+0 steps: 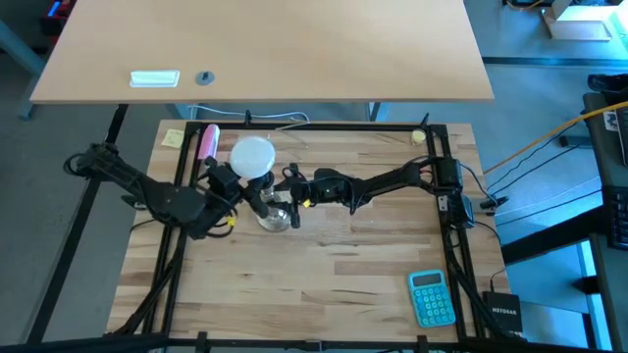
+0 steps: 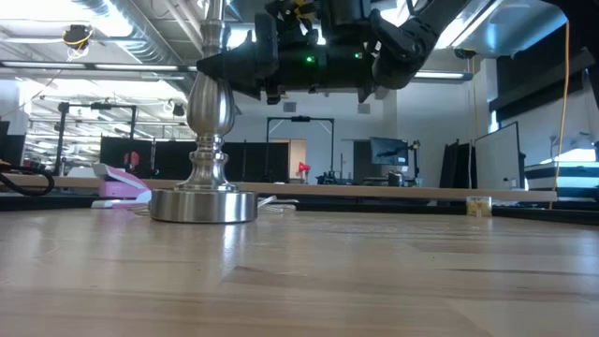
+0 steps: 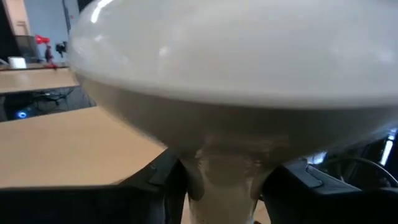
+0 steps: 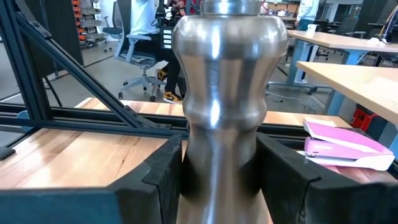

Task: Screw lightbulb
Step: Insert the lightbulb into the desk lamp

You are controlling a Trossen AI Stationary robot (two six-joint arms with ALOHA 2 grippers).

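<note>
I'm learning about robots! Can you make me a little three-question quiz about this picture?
1. True or false: the left gripper holds the lightbulb by its narrow neck.
2. What does the right gripper squeeze? A) the calculator B) the metal stand C) the pink thing
3. Fill in: the stand's round base sits on the wooden ____.

Key: 1 true; 2 B; 3 table.

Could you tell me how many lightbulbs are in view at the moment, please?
1. The lightbulb is at the table's rear left, above the metal stand, its neck between the left gripper fingers. The right gripper clamps the stand's stem. None appears hidden.
</note>
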